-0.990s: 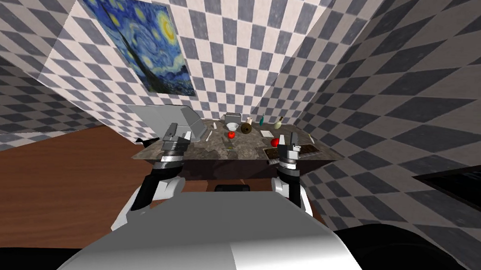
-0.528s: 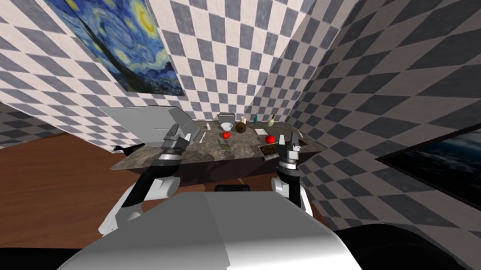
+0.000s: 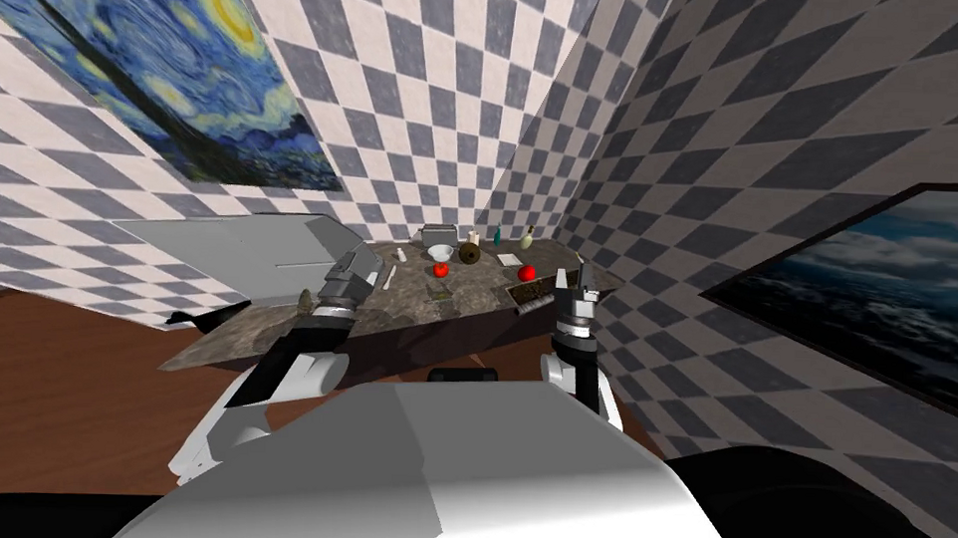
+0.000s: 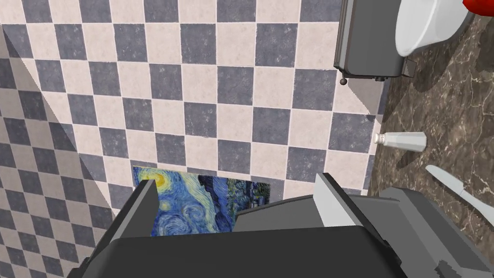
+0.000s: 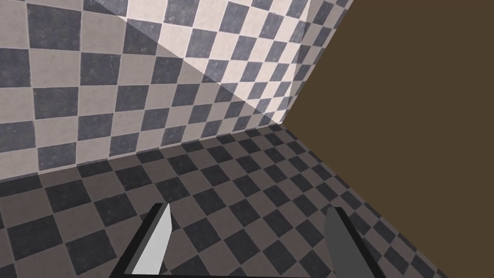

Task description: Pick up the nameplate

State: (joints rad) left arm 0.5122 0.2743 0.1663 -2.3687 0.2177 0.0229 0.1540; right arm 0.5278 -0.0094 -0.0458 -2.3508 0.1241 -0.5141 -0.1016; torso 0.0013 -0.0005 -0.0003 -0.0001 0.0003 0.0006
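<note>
You are facing a dark marbled table (image 3: 477,283) set in a checkered corner. The nameplate (image 3: 442,294) shows as a small flat patch at mid-table, on the near side of a red fruit (image 3: 437,270), too small to make out any detail. Your left end effector (image 4: 236,183) hangs over the table's left part with its fingers spread. Beyond it lie a knife (image 4: 453,186), a white shaker (image 4: 400,141), a grey toaster (image 4: 369,38) and a white bowl (image 4: 424,24) — the last two cut off at the frame's edge. The right end effector (image 3: 573,277) stands upright at the near right corner — also spread.
</note>
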